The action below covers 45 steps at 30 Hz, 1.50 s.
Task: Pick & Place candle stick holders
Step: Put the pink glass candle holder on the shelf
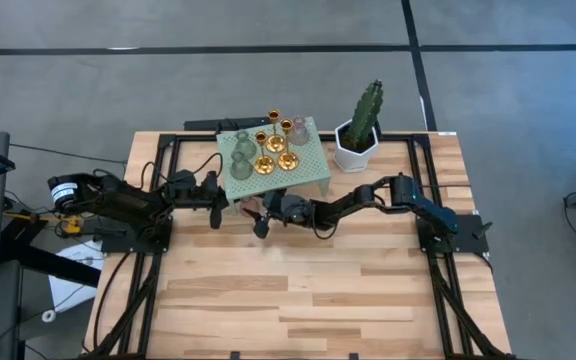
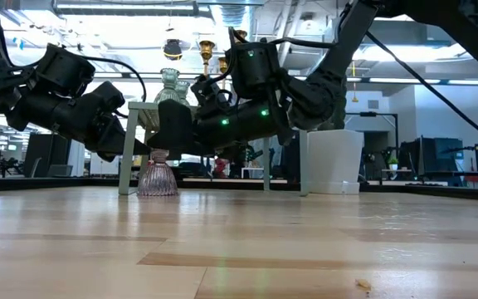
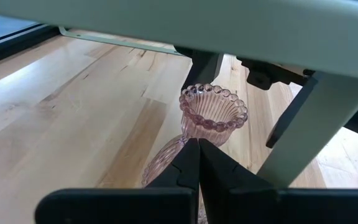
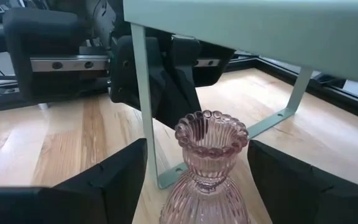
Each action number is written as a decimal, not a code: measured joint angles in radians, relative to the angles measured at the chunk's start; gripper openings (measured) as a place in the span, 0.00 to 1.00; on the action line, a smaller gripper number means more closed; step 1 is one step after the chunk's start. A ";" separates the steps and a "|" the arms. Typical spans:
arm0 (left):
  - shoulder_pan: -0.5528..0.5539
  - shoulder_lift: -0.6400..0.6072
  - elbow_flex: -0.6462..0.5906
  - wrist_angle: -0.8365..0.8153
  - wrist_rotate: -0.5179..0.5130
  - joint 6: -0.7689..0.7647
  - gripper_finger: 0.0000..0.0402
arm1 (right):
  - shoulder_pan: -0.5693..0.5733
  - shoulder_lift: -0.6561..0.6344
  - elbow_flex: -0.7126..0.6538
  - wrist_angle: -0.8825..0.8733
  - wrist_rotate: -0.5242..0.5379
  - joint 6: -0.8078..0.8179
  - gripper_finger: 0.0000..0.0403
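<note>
Nearest the right wrist camera, a pink ribbed holder (image 4: 208, 171) stands on the wooden table (image 1: 298, 300) between the spread-open fingers of the right gripper (image 1: 260, 226), which do not touch it; its base is cut off. Under the pale green stand (image 1: 313, 170), it hardly shows from above. The left gripper (image 3: 197, 163) (jaws pressed together, holding nothing) sits just beside its neck. Farther back, six holders stand on the stand: three gold (image 1: 274, 141), two grey-green (image 1: 241, 164), one pink (image 1: 297, 128). Beyond, one white pot with a cactus (image 1: 356, 148).
</note>
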 joint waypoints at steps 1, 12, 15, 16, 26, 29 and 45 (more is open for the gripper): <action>0.000 0.000 0.000 0.000 0.000 0.000 0.00 | 0.000 0.000 0.000 0.000 0.000 0.000 0.67; 0.000 0.000 0.000 0.000 0.006 -0.003 0.00 | -0.021 0.000 0.053 -0.112 -0.027 0.022 0.68; 0.000 0.000 0.000 0.000 0.012 -0.003 0.00 | -0.025 0.000 0.058 -0.112 -0.027 0.020 0.69; 0.000 0.000 0.000 0.000 0.014 -0.003 0.00 | -0.026 -0.001 0.058 -0.112 -0.027 0.020 0.69; 0.000 0.000 0.000 0.000 0.015 -0.003 0.00 | -0.027 0.035 0.076 -0.081 -0.061 0.018 0.71; 0.000 0.000 -0.001 -0.003 0.009 -0.004 0.00 | -0.026 0.116 0.136 -0.056 -0.087 0.027 0.71; -0.002 0.000 -0.001 -0.003 0.017 0.000 0.00 | -0.029 0.164 0.195 -0.109 -0.105 0.020 0.67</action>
